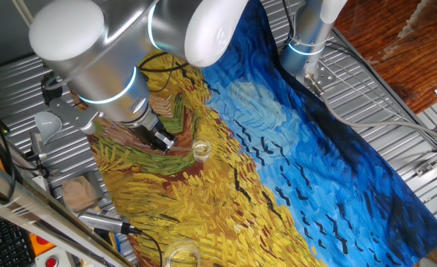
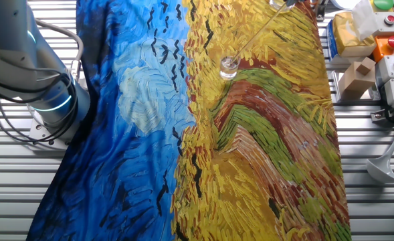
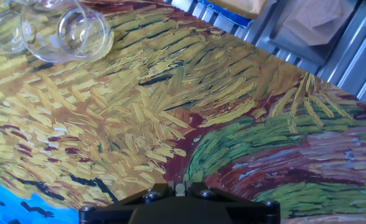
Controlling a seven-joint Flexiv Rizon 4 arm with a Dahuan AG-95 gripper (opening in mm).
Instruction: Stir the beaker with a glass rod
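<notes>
The beaker (image 1: 201,151), a small clear glass cylinder, stands upright on the painted cloth; it also shows in the other fixed view (image 2: 229,66). The thin glass rod (image 2: 257,33) slants from the top right of that view down into the beaker's mouth. My gripper (image 1: 162,143) hangs just left of the beaker, tilted toward it. In the hand view the gripper (image 3: 180,186) is shut, with the pale end of the rod between its jaws. The beaker does not show in the hand view.
A wider clear glass vessel (image 1: 181,256) stands at the cloth's near edge and shows in the hand view (image 3: 64,31). A white ladle (image 2: 384,167), a cardboard box (image 2: 360,73) and button boxes (image 2: 390,47) lie off the cloth. A second arm's base (image 2: 49,107) stands beside it.
</notes>
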